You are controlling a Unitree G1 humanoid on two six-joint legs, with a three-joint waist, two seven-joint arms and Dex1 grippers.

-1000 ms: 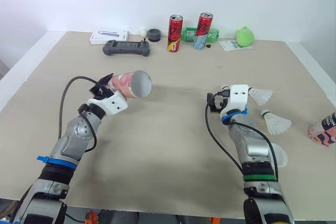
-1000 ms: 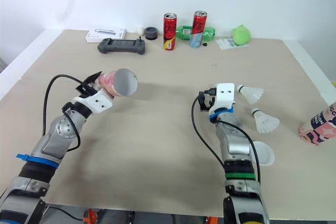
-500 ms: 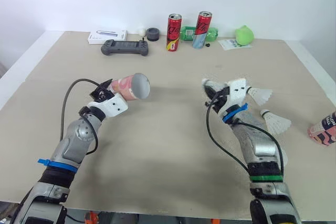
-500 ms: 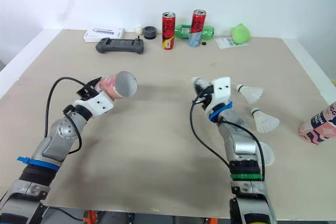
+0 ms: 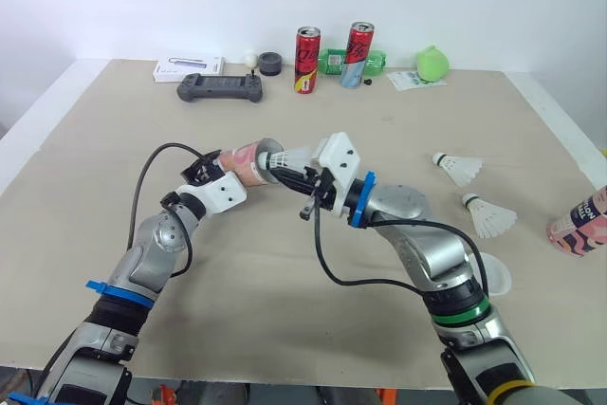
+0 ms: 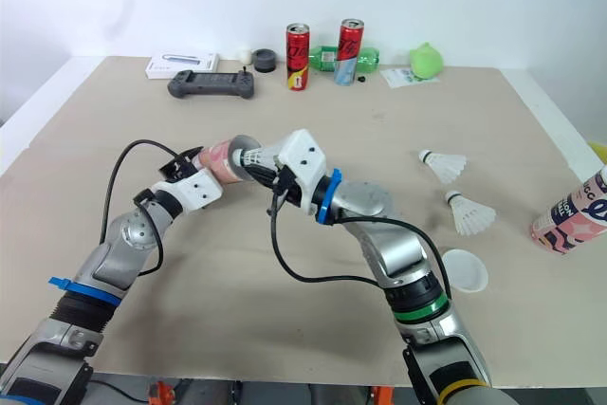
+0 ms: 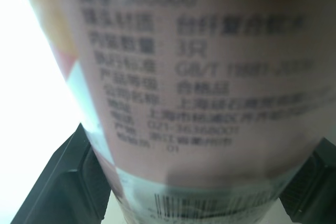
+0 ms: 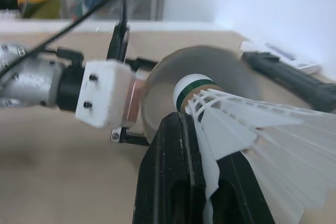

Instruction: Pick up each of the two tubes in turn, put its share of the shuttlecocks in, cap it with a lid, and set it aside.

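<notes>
My left gripper (image 5: 233, 162) is shut on a pink tube (image 5: 250, 157), held above the table with its open mouth turned toward the right arm. In the left wrist view the tube's printed wall (image 7: 194, 103) sits between the two black fingers (image 7: 68, 182). My right gripper (image 5: 305, 175) is shut on a white shuttlecock (image 5: 290, 159). Its green-banded cork (image 8: 195, 88) sits right at the tube's mouth (image 8: 168, 72). Two more shuttlecocks (image 5: 457, 166) (image 5: 493, 216) lie on the table to the right. A white lid (image 5: 497, 278) lies near the right forearm. A second pink tube (image 5: 580, 226) is at the right edge.
Along the far edge stand two red cans (image 5: 306, 46) (image 5: 358, 41), a dark game controller (image 5: 220, 90), a white box (image 5: 189, 68), a small black round thing (image 5: 270, 64) and a green object (image 5: 432, 64). The beige table (image 5: 285, 329) ends close to me.
My right gripper has shut on a shuttlecock and carried it left from the right side of the table to the tube's mouth. The left arm has brought the tube slightly toward the centre.
</notes>
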